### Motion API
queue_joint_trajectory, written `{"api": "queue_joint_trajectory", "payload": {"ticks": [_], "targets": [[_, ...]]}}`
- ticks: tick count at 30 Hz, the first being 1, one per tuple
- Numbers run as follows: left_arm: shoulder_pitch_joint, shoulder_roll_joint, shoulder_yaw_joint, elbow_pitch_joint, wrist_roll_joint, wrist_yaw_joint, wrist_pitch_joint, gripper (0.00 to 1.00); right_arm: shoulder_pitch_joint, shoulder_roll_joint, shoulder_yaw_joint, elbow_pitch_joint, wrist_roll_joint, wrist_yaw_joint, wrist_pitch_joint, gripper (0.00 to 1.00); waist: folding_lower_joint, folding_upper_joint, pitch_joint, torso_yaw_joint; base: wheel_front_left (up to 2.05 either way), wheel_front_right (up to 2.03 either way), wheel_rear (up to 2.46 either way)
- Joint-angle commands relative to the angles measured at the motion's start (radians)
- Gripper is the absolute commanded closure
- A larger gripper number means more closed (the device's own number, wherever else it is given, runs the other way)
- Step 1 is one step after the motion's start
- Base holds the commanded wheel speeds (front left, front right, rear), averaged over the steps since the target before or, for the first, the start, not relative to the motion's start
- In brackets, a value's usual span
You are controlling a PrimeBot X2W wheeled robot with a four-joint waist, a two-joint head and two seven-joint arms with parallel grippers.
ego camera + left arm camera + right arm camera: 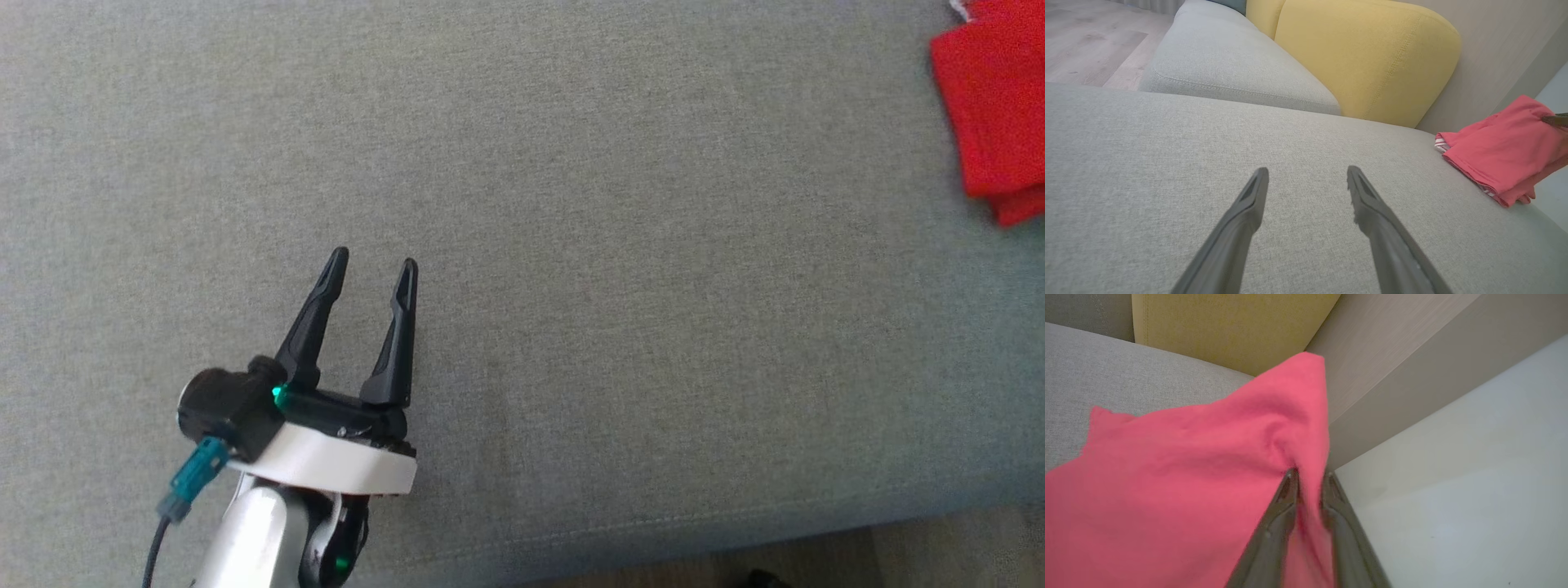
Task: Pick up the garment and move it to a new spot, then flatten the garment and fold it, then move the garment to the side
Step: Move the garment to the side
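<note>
The left gripper [374,260] is seen at the lower left of the head view, held over the grey sofa seat [620,269]. Its two dark fingers [313,314] are spread well apart, and nothing is held between them; bare grey fabric is seen in the gap. A green light is lit at the base of the fingers. In the left wrist view, a second grey seat cushion [1229,61] is seen beyond the first, with wooden floor [1086,41] to its left and a yellow back cushion [1363,57] to its right.

Across the middle of the head view, the sofa seat is plain grey cloth.

At the far right, the garment [992,106] is found at the edge of the sofa seat, folded into layers and partly cut off by the frame. Red-and-white striped trim [1440,143] is shown along its edge in the left wrist view. No lettering can be made out.

The right gripper [1310,474] is closed on a raised fold of the garment, and red cloth is pinched between its fingers. A pale wall panel [1392,355] is seen behind it.
</note>
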Motion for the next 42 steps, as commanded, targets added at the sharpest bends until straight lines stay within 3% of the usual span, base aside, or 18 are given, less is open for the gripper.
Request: {"api": "queue_joint_trajectory", "payload": {"ticks": [1, 2, 15, 28, 37, 42], "targets": [[-0.027, -0.004, 0.021, -0.032, -0.005, 0.004, -0.012, 0.0, -0.004, -0.031, -0.004, -0.024, -0.007, 0.007, -0.014, 0.12, -0.0001, 0.0, 0.0, 0.0, 0.0, 0.0, 0.0], [-0.027, -0.004, 0.021, -0.03, -0.005, 0.003, -0.012, 0.0, -0.006, -0.027, -0.003, -0.021, -0.015, 0.007, -0.02, 0.0, -0.0001, 0.0, 0.0, 0.0, 0.0, 0.0, 0.0], [-0.009, -0.004, 0.032, -0.012, -0.009, 0.006, -0.012, 0.0, -0.014, 0.078, -0.002, -0.003, -0.048, 0.007, -0.106, 0.0, -0.0001, 0.0, -0.051, -0.017, 0.0, 0.0, 0.0], [0.053, -0.004, 0.12, 0.055, -0.068, 0.061, -0.012, 0.0, 0.097, 0.328, 0.026, -0.028, 0.081, 0.007, -0.285, 0.0, -0.0001, 0.0, -0.231, -0.006, 0.0, 0.0, 0.0], [0.108, -0.004, 0.165, 0.094, -0.124, 0.153, -0.012, 0.0, 0.285, 0.542, 0.086, -0.081, 0.141, 0.007, -0.457, 0.0, -0.0001, 0.0, -0.354, 0.016, 0.0, 0.0, 0.0], [0.14, -0.004, 0.173, 0.102, -0.123, 0.165, -0.012, 0.0, 0.413, 0.586, 0.093, -0.146, 0.169, 0.007, -0.524, 0.0, -0.0001, 0.0, -0.395, 0.032, 0.0, 0.0, 0.0]]}}
